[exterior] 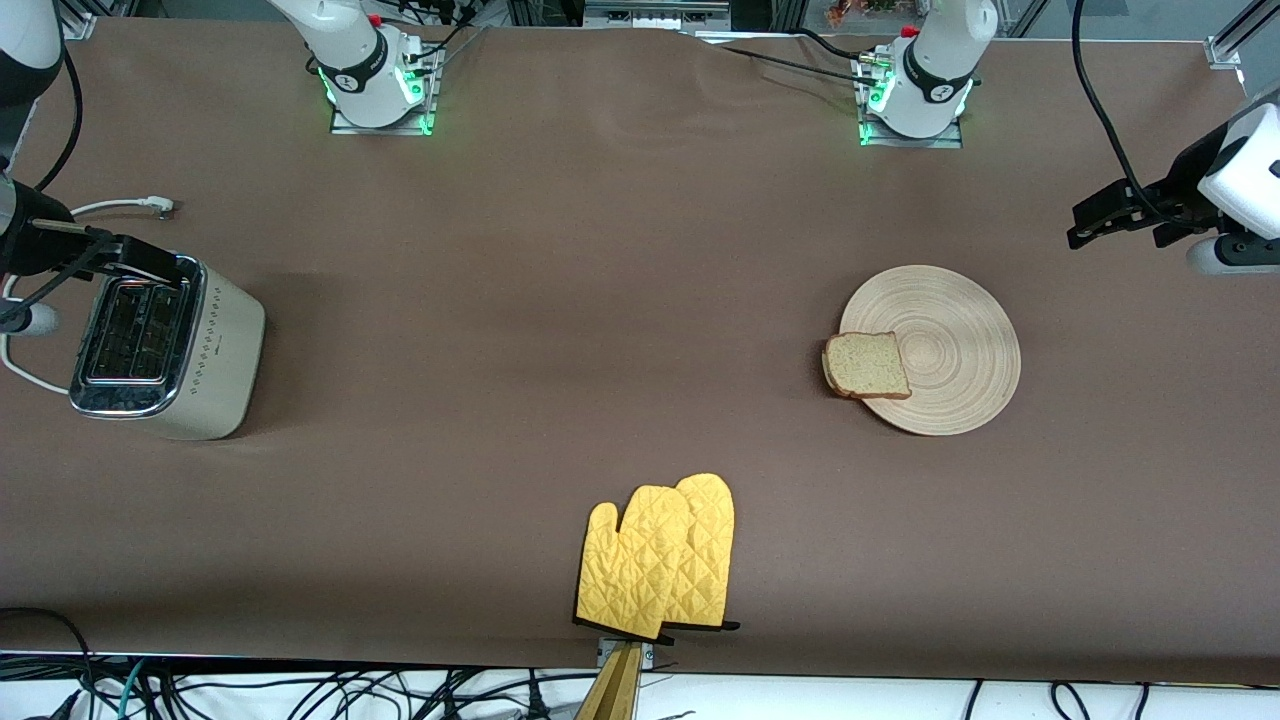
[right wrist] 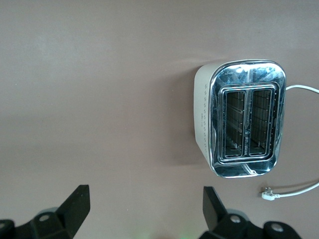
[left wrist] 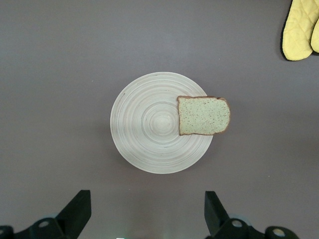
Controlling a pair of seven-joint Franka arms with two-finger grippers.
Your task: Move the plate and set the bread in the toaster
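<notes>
The pale wooden plate (exterior: pixel 960 330) lies on the brown table toward the left arm's end. The bread (exterior: pixel 866 365) lies flat on the plate's rim and overhangs it toward the right arm's end. Both show in the left wrist view: the plate (left wrist: pixel 144 124) and the bread (left wrist: pixel 204 115). The cream toaster (exterior: pixel 225 350) stands at the right arm's end, both slots empty; it also shows in the right wrist view (right wrist: pixel 244 119). My left gripper (exterior: pixel 1090 222) (left wrist: pixel 148 214) is open and empty, up over the table beside the plate. My right gripper (exterior: pixel 150 258) (right wrist: pixel 145 211) is open and empty over the toaster's edge.
A pair of yellow oven mitts (exterior: pixel 660 560) lies at the table's edge nearest the front camera, in the middle; they also show in the left wrist view (left wrist: pixel 301 27). The toaster's white cord and plug (exterior: pixel 150 205) lie on the table, farther from the front camera than the toaster.
</notes>
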